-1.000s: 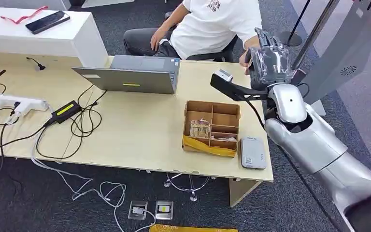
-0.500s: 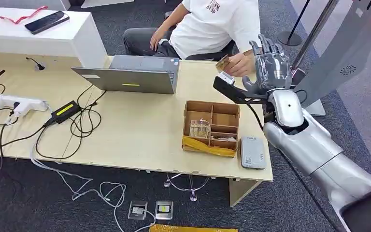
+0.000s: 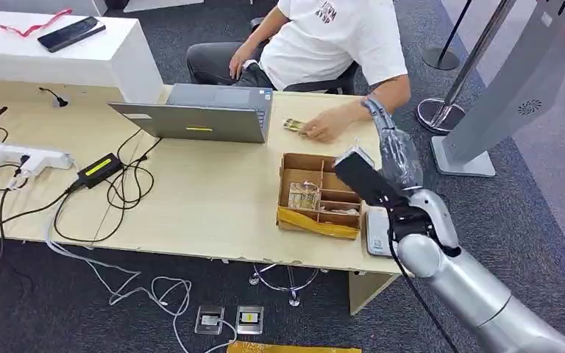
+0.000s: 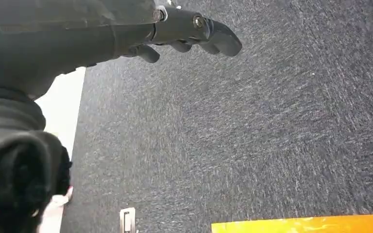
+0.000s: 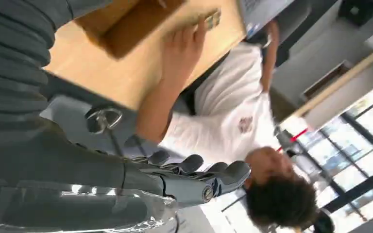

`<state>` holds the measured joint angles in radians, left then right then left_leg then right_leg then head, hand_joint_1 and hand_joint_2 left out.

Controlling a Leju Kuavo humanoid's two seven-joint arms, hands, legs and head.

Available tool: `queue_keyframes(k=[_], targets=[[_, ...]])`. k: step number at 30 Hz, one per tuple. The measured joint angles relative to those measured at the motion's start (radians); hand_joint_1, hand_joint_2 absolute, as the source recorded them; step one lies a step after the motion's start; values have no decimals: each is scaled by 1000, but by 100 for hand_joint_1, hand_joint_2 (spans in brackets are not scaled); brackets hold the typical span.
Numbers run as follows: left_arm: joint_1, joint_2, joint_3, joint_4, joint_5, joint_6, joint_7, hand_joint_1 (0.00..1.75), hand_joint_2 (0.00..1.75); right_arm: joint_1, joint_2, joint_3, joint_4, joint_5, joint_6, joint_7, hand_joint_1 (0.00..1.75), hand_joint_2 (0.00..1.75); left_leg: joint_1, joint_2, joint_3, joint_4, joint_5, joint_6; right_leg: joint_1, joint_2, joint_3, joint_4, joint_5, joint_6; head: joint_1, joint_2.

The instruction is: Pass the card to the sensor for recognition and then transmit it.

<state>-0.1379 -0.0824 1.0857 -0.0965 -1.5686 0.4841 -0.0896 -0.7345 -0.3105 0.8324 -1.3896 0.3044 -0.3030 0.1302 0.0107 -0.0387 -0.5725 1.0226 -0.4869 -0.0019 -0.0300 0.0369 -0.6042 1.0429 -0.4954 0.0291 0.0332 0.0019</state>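
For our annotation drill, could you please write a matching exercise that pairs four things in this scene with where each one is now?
Things:
1. card
2. cardboard box
3. laptop
4. phone

Places:
A. on the white counter beyond the table
B. under the person's hand on the table
C. open, in front of the seated person
D. near the table's front edge, beside the grey card reader

Pairs: 1-B, 2-D, 3-C, 4-A
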Motion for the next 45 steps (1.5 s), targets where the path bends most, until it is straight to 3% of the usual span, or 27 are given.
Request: queue_keyframes(k=[6,15,20,27,38,45], targets=[[0,0,10,0,-1,-1,0,0,0,116,-21,-3,-117,136,100,-4,0,175,0,0,0,0,-1,-1,1,0,0,0,0,0,0,0],[-1,2,27,0,5,-1,0,0,0,159,-31,26,-149,527,166,136,0,175,1,0,0,0,-1,-1,1,0,0,0,0,0,0,0],[-1,2,40,0,1,0,0,0,0,156,-37,35,-144,623,184,189,0,175,1,0,0,0,-1,-1,1,0,0,0,0,0,0,0],[-1,3,45,0,-1,-1,0,0,0,143,-40,58,-124,708,250,219,0,175,1,0,0,0,-1,-1,1,0,0,0,0,-1,0,0],[-1,3,45,0,-1,-5,0,0,0,133,-39,98,-80,729,295,217,0,175,1,0,-1,0,-1,-1,1,0,0,0,-1,-1,0,0],[-2,3,45,0,-2,2,0,0,0,130,-19,125,6,703,281,190,0,175,1,0,-1,0,-1,-1,1,0,0,0,-1,-1,0,0]])
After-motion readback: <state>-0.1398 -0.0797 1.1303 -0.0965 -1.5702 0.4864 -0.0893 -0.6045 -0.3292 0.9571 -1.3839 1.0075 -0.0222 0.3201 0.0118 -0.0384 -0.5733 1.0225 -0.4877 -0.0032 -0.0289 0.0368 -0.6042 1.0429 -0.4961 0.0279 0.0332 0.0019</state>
